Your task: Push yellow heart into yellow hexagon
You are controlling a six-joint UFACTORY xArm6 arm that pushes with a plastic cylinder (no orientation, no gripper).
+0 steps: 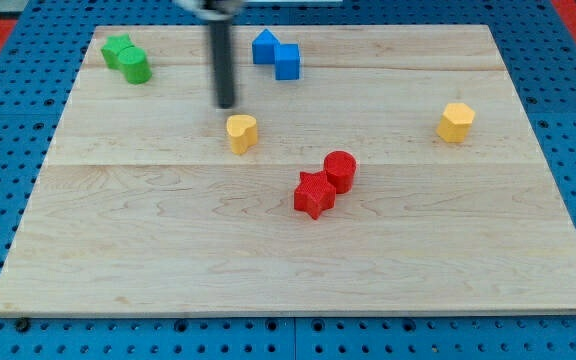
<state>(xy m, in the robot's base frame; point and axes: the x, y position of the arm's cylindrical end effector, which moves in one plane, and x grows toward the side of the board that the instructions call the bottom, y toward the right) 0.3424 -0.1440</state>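
No jaws are fitted; my tip [227, 104] is moving just far-left of the yellow heart [241, 132], with the yellow hexagon [456, 122] well apart rightward, nothing yet delivered.

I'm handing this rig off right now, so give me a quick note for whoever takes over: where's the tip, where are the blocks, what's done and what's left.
My tip: just above the yellow heart toward the view's top, slightly to its left, apart from it or nearly so.
Yellow heart: mid-board, left of centre.
Yellow hexagon: far over at the view's right.
Done: nothing visible yet; the two are well apart.
Left: get the tip to the heart's left side, then push rightward, likely passing above the red cylinder and red star.
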